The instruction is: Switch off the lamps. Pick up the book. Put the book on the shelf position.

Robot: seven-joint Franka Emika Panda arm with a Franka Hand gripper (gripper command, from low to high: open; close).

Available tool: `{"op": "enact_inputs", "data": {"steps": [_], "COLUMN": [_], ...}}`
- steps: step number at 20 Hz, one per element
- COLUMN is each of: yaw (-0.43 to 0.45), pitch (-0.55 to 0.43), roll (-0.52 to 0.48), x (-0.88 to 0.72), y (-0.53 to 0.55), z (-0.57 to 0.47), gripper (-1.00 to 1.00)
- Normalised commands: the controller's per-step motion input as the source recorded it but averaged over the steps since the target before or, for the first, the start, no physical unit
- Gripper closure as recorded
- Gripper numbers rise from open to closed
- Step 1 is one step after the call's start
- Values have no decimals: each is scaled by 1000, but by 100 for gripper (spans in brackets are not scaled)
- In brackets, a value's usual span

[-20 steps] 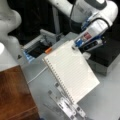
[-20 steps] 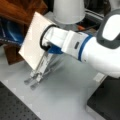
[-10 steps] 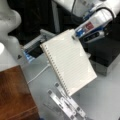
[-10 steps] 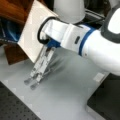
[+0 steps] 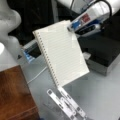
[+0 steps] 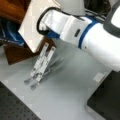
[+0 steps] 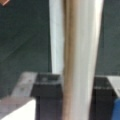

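Observation:
The book (image 5: 60, 52), a white lined spiral notebook, hangs tilted in the air above the slotted stand, coil edge toward a front view's left. My gripper (image 5: 71, 27) is shut on its upper right corner. From behind, the book (image 6: 31, 27) shows a plain back, and the white arm hides the fingers. In the wrist view the book (image 7: 77, 50) runs edge-on between the dark fingers (image 7: 47, 95). The shelf position, a reddish-brown wooden block (image 5: 15, 95), lies low at a front view's left, clear of the book, and it (image 6: 15, 53) sits behind the book. The lamps are out of view.
A slotted grey metal stand (image 5: 66, 102) (image 6: 41, 65) rests on the table under the book. A black-topped grey box (image 5: 105, 57) (image 6: 107, 100) sits beside it. A white rounded body (image 5: 7, 27) rises above the wooden block. A blue object (image 5: 27, 55) lies behind the book.
The gripper has carried the book upward and toward the wooden block, farther off the stand. The stand has stayed in place.

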Motion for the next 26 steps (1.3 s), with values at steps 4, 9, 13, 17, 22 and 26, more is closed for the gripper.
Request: {"op": "enact_inputs", "data": {"steps": [4,9,13,17,22,26], "yaw": [-180,-56,60,192,341,449], "pitch": [53,36,45,22,-6,-39], "roll": [-240,-226,-225,-218,-192,-169], "x": [-98,-222,-393,-511,-537,-575], "y": [-99,-267,-369,-365,-299,-220], "z": [319,179,139,135,134,105], "gripper": [100,100,100,100,100,100]}}
